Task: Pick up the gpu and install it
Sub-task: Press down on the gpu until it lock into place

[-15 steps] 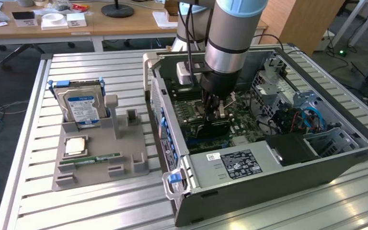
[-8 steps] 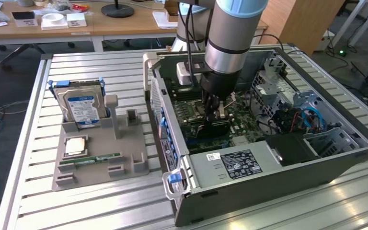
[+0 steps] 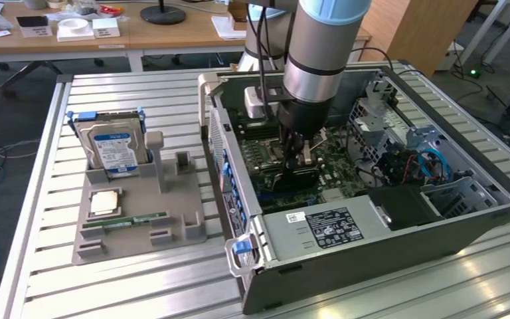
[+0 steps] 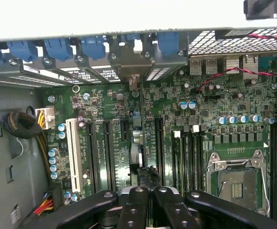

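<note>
The exterior view is taken from high up and at a slant, well back from the slatted table (image 3: 149,286), so that the whole open computer case (image 3: 467,226), the grey parts holder (image 3: 135,229) on the exterior view's left and desks behind are taken in. The arm (image 3: 321,46) is seen from the side as it reaches down into the case. The wrist view is taken close above the motherboard (image 4: 176,124), looking down past the gripper (image 4: 148,202) toward the blue slot latches (image 4: 57,47) at the case wall. The motherboard and case interior are shared by both views.
</note>
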